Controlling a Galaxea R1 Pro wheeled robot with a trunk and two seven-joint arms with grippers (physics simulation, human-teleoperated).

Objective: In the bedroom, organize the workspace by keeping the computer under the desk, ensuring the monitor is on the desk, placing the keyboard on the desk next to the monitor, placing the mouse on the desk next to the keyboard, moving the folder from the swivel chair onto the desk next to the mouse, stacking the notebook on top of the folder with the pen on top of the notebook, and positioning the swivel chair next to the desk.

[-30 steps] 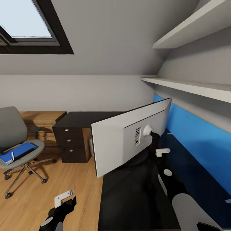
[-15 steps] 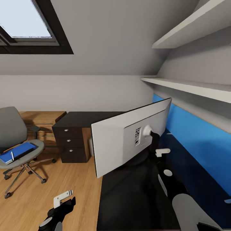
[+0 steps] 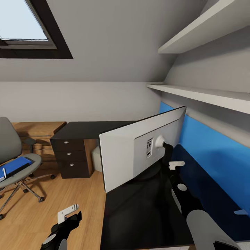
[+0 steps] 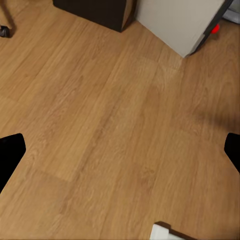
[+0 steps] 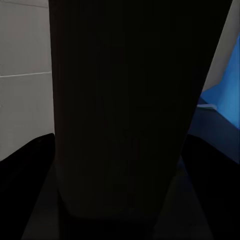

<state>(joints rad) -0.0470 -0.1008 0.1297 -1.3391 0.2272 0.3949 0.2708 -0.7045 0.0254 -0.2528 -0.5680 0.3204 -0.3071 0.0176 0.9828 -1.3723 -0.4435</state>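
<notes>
The monitor point(image 3: 139, 149) hangs tilted over the black desk point(image 3: 139, 215), its pale grey back toward me. My right gripper point(image 3: 169, 158) is shut on its dark stand point(image 5: 130, 110). My left gripper point(image 3: 67, 217) is open, low over the wood floor beside the desk. The grey swivel chair point(image 3: 8, 146) stands at the far left and carries the blue folder point(image 3: 15, 166), with a dark notebook point(image 3: 21, 168) and a white pen point(image 3: 4, 173) on it. The light grey computer point(image 3: 96, 158) point(image 4: 185, 25) sits under the desk. The keyboard and mouse are out of view.
A black drawer unit point(image 3: 71, 158) with silver knobs closes the desk's far end. A low wooden shelf unit point(image 3: 38, 130) stands behind the chair. A blue wall panel point(image 3: 215, 156) and white shelves point(image 3: 201, 93) run along the right wall. Open wood floor point(image 4: 120, 130) lies between chair and desk.
The whole view has swung right, so the chair, drawers and window slid left in the picture. The monitor and both arms keep their places relative to me.
</notes>
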